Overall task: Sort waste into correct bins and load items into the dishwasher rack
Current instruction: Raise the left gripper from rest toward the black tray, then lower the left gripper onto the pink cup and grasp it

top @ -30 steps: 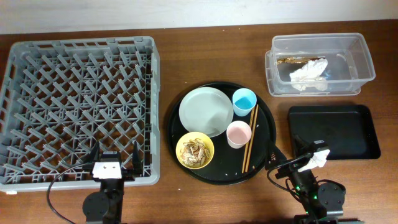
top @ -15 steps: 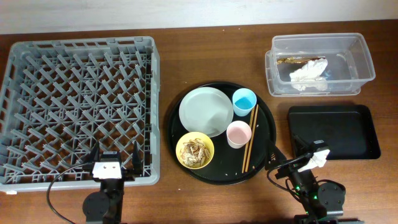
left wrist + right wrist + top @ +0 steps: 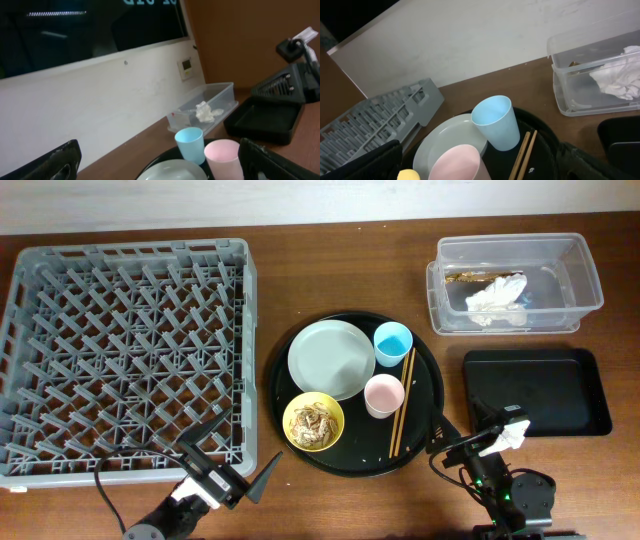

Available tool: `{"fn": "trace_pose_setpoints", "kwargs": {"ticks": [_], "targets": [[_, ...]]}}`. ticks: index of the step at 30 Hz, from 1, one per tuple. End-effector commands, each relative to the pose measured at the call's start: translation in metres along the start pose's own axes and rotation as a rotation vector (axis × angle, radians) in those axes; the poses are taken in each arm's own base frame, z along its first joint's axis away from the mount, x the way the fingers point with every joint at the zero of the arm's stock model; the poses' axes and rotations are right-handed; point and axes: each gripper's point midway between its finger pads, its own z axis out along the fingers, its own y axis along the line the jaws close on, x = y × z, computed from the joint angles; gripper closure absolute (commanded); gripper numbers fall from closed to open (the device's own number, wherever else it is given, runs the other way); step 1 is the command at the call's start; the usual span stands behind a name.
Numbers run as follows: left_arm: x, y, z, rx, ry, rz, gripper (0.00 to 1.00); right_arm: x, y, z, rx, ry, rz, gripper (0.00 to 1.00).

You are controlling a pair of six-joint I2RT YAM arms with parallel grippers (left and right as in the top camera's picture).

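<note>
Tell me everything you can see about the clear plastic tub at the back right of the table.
The clear plastic tub is rectangular and deep, with rounded corners and a thicker rim. It stands upright and lidless on the wooden table, just beyond the black tray, apart from it. Inside lie a crumpled white tissue and some brown scraps.

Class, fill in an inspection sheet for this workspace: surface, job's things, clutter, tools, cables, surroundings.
Surface: brown wooden table.
Job's things: large grey plastic rack, nothing in it; pale green round plate, light-blue cup, pink cup, yellow bowl of beige scraps and wooden chopsticks, all on the round black tray; shallow black rectangular tray, empty; clear plastic tub.
Clutter: crumpled white tissue in the tub.
Tools: left tool open, empty; right tool open, empty.
Cables: left arm's black cable; right arm's black cable.
Surroundings: white wall.
</note>
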Motion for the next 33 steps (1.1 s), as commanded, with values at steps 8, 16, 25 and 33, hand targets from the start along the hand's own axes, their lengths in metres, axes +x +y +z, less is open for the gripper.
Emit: {"fn": "trace_pose_setpoints", "kwargs": {"ticks": [8,16,25,33], "targets": [[-0.033,0.045,0.012,-0.142,0.375,-0.236,0.01,0.004,-0.001,0.000,-0.003,0.014,0.009,0.01],[-0.051,0.020,0.066,0.357,0.478,-0.571,0.01,0.004,-0.001,0.000,-0.004,0.014,0.009,0.01],[0.007,0.026,0.100,0.108,1.088,-0.423,0.01,0.004,-0.001,0.000,-0.004,0.014,0.009,0.01],[0.014,-0.057,0.150,0.426,1.029,-0.438,0.06,0.004,-0.001,0.000,-0.003,0.014,0.009,0.01]]}}
